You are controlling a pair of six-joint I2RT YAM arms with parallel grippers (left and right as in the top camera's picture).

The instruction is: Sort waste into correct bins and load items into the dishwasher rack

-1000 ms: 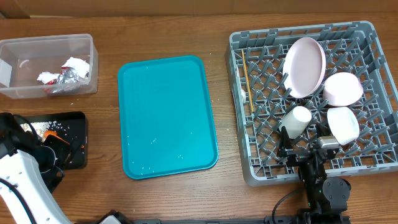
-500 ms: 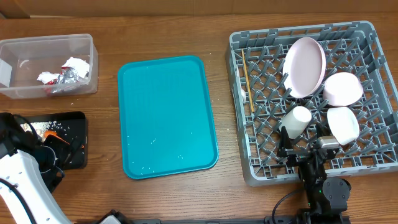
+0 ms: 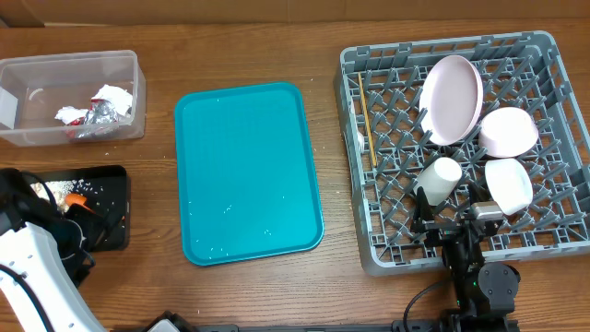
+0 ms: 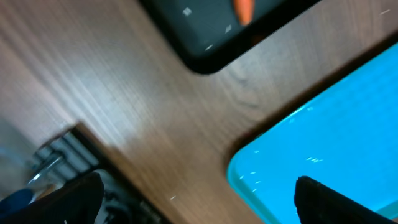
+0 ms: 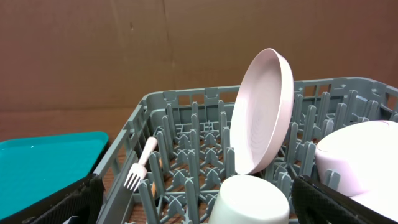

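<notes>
The left hand [image 4: 198, 198] is wide open and holds nothing. It is over the desk [image 4: 124, 93], between the black tray [image 4: 205, 53] and the teal tray [image 4: 323, 137]. The carrot [image 4: 244, 9] lies in the black tray. The napkins [image 3: 111, 95] and wrapper [image 3: 90, 120] are in the tub [image 3: 69, 57]. The right hand [image 5: 196, 190] is open and empty too, at the near edge of the rack [image 3: 387, 261]. The plate [image 3: 451, 99], bowls [image 3: 508, 131], cup [image 3: 439, 177] and fork [image 3: 368, 129] sit in the rack.

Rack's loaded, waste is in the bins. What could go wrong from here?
1. The plate stands on edge in the rack, and the cup sits right by the right arm; a careless pull-back could knock either.
2. The left arm is close over the black tray holding the carrot; a low sweep might drag it.
</notes>
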